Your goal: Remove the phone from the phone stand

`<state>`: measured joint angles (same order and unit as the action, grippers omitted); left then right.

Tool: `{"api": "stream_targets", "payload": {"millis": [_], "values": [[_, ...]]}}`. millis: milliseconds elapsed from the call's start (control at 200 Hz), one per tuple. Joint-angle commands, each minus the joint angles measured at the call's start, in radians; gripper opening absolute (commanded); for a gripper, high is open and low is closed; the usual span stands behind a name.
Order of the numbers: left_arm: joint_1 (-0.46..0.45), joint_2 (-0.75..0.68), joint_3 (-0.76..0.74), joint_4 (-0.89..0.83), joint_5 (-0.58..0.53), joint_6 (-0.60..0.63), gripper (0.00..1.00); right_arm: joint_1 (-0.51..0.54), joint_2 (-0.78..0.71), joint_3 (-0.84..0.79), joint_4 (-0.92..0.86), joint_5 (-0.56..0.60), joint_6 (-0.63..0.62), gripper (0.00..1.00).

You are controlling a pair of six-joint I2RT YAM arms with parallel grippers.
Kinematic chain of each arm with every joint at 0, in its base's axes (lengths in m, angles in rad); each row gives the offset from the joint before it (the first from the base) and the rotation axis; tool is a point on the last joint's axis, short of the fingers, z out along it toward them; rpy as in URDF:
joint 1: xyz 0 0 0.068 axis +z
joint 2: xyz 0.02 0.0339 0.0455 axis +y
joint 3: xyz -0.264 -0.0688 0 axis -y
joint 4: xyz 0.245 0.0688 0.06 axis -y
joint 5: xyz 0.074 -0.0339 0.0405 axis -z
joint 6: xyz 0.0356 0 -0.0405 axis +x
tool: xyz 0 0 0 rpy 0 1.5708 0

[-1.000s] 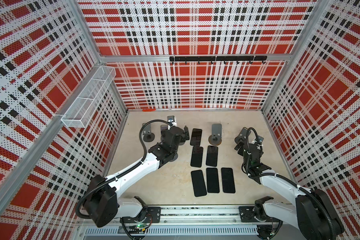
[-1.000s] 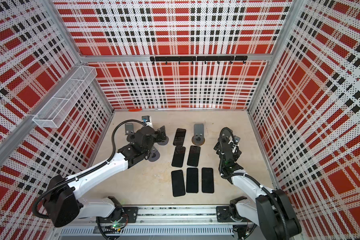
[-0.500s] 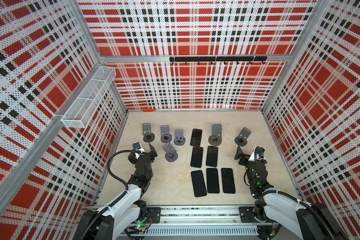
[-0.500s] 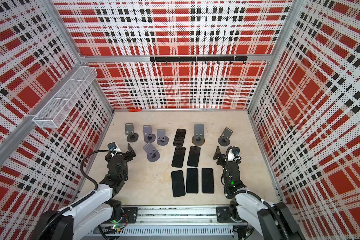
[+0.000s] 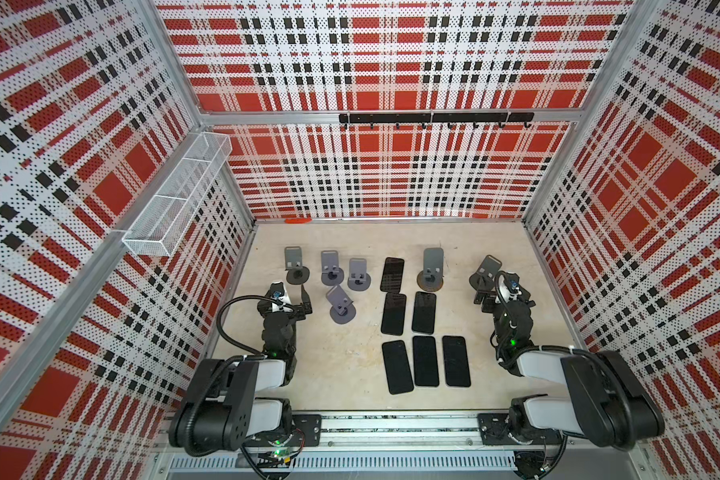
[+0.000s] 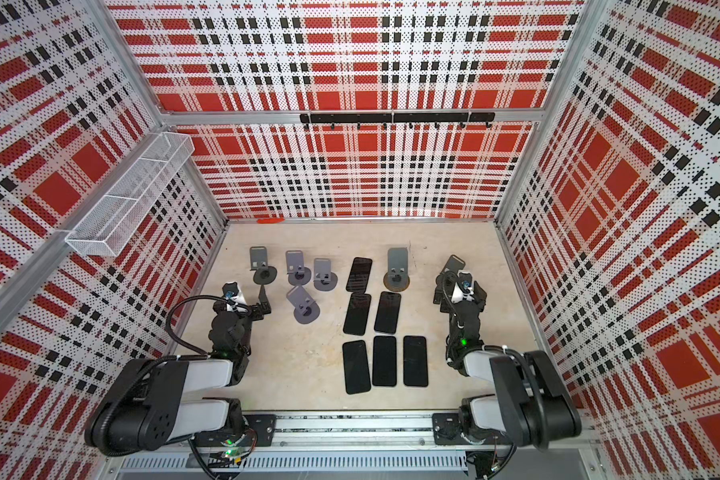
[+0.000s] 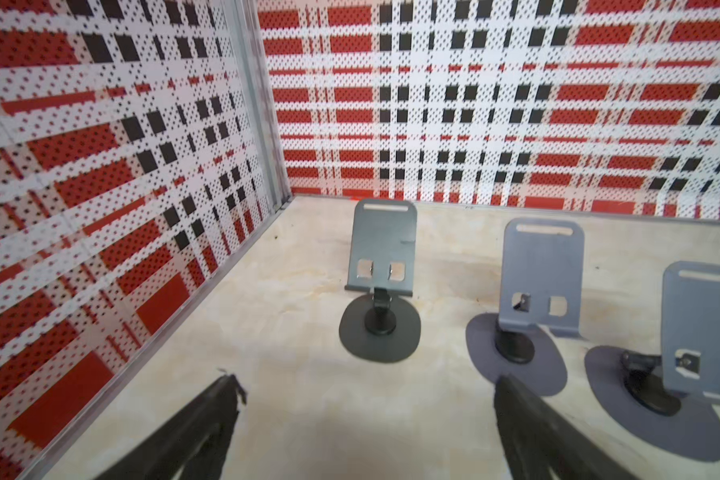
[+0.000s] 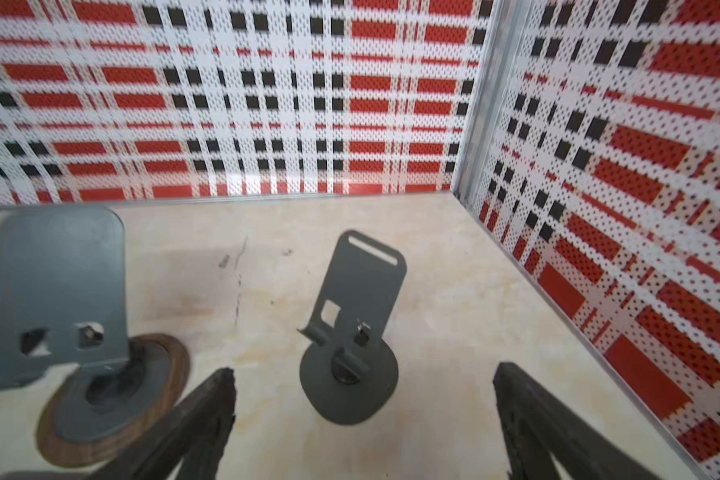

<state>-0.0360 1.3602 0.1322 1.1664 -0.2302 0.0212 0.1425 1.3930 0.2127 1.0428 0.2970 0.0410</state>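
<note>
A black hook rail [image 5: 433, 118] runs across the plaid perforated back wall [image 5: 391, 54]. Below and left of the rail, a white wire basket [image 5: 175, 201] (three compartments) hangs on the side wall. Well below the rail lies the beige bench [image 5: 341, 374], with a small red-orange strip [image 5: 298, 220] at its back edge, below and slightly left of the rail's left end.

In both top views the right arm [image 5: 512, 318] hides part of the base of the rightmost phone stand [image 5: 489, 266]. The left wrist view's edge crops a grey stand [image 7: 705, 332].
</note>
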Motion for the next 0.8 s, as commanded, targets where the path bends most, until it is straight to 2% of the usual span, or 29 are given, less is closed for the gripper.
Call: {"api": "stream_targets", "payload": {"millis": [0,40,90,165,220,306,356,421,641,797], "values": [[0.069,0.113,0.021,0.238,0.14,-0.059,0.98,-0.027,0.095,-0.007,0.215,-0.083,-0.061,1.0],[0.086,0.176,0.021,0.295,0.164,-0.069,0.98,-0.041,0.142,-0.004,0.226,-0.084,-0.043,1.0],[0.087,0.24,0.021,0.39,0.182,-0.078,0.98,-0.055,0.217,-0.007,0.348,-0.121,-0.044,1.0],[0.063,0.19,0.057,0.218,0.127,-0.049,0.98,-0.067,0.158,0.02,0.187,-0.121,-0.013,1.0],[0.04,0.217,0.075,0.24,0.11,-0.031,0.98,-0.071,0.197,0.025,0.253,-0.051,0.004,1.0],[0.042,0.216,0.065,0.254,0.123,-0.027,0.98,-0.073,0.168,0.039,0.165,0.068,0.066,1.0],[0.042,0.217,0.064,0.262,0.125,-0.029,0.98,-0.077,0.189,0.043,0.202,0.062,0.054,1.0],[0.042,0.217,0.064,0.262,0.124,-0.03,0.98,-0.075,0.174,0.06,0.136,0.054,0.06,1.0],[0.031,0.213,0.078,0.229,0.06,-0.039,0.98,-0.075,0.18,0.057,0.157,0.051,0.051,1.0],[0.042,0.215,0.078,0.231,0.081,-0.046,0.98,-0.075,0.185,0.056,0.163,0.052,0.05,1.0]]}}
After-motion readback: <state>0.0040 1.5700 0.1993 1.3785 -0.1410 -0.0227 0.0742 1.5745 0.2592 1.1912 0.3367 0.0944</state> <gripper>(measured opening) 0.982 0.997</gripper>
